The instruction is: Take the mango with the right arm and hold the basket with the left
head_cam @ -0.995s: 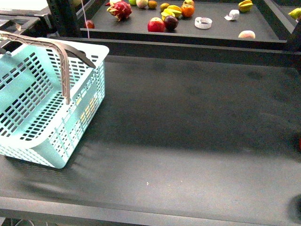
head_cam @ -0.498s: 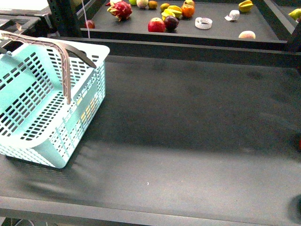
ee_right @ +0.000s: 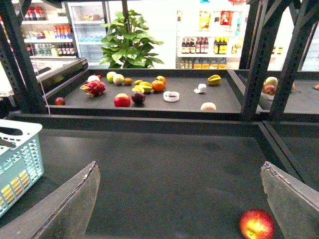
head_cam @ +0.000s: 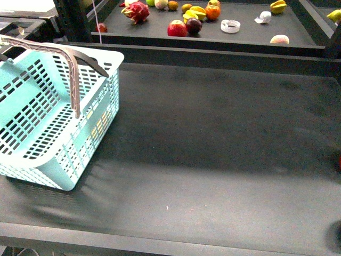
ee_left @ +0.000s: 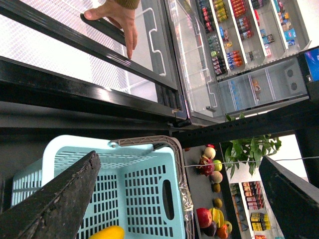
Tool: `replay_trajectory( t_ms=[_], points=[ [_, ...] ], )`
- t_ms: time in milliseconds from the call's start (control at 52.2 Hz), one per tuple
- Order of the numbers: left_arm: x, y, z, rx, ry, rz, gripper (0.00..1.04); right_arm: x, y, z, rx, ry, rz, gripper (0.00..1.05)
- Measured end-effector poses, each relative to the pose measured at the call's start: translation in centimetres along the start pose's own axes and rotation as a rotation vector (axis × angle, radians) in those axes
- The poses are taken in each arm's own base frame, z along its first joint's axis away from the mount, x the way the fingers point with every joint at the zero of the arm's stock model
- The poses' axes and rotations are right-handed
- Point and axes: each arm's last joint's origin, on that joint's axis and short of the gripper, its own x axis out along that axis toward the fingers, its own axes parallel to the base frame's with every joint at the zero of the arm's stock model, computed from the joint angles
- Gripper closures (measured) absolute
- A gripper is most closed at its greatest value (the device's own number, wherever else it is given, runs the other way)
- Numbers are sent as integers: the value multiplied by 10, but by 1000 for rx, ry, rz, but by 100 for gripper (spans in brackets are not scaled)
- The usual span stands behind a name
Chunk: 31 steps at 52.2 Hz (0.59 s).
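Note:
The light-blue slotted basket point(head_cam: 48, 106) with a grey handle point(head_cam: 74, 69) stands at the table's left. In the left wrist view my open, empty left gripper point(ee_left: 179, 164) hangs over the basket point(ee_left: 139, 189). A smooth bright yellow fruit, apparently the mango point(ee_left: 107, 232), lies inside it, cut off by the frame edge. In the front view yellow shows faintly through the basket's slots. My right gripper point(ee_right: 179, 169) is open and empty above the dark table, far from the basket point(ee_right: 17, 164). Neither gripper shows in the front view.
A red apple point(ee_right: 256, 224) lies on the table near my right gripper's finger. The back shelf point(head_cam: 250, 32) holds a dragon fruit point(head_cam: 137, 10), a red apple point(head_cam: 177, 28), a plum, an orange, ridged yellow fruits and a tape roll point(head_cam: 230, 25). A person's hand point(ee_left: 117, 15) rests on a fridge door.

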Motion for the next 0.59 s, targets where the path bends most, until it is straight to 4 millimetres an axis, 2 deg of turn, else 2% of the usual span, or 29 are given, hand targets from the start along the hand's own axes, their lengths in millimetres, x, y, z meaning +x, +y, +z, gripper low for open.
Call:
replay_trajectory(
  t_ms=[38, 96, 191, 287, 498, 593],
  points=[
    [0, 1, 0, 8, 5, -4, 9, 0, 0, 0, 0, 0, 0, 8],
    [-4, 4, -2, 231, 172, -251, 20, 0, 0, 0, 0, 0, 0, 8],
    [-26, 4, -16, 615, 300, -577, 38, 0, 0, 0, 0, 0, 0, 8],
    [-49, 5, -27, 901, 238, -678, 58, 0, 0, 0, 0, 0, 1, 8],
    [-81, 18, -46, 1033, 204, -698, 101, 0, 0, 0, 0, 0, -1, 8],
    [-91, 18, -47, 1042, 193, -694, 103, 0, 0, 0, 0, 0, 1, 8]
  ],
)
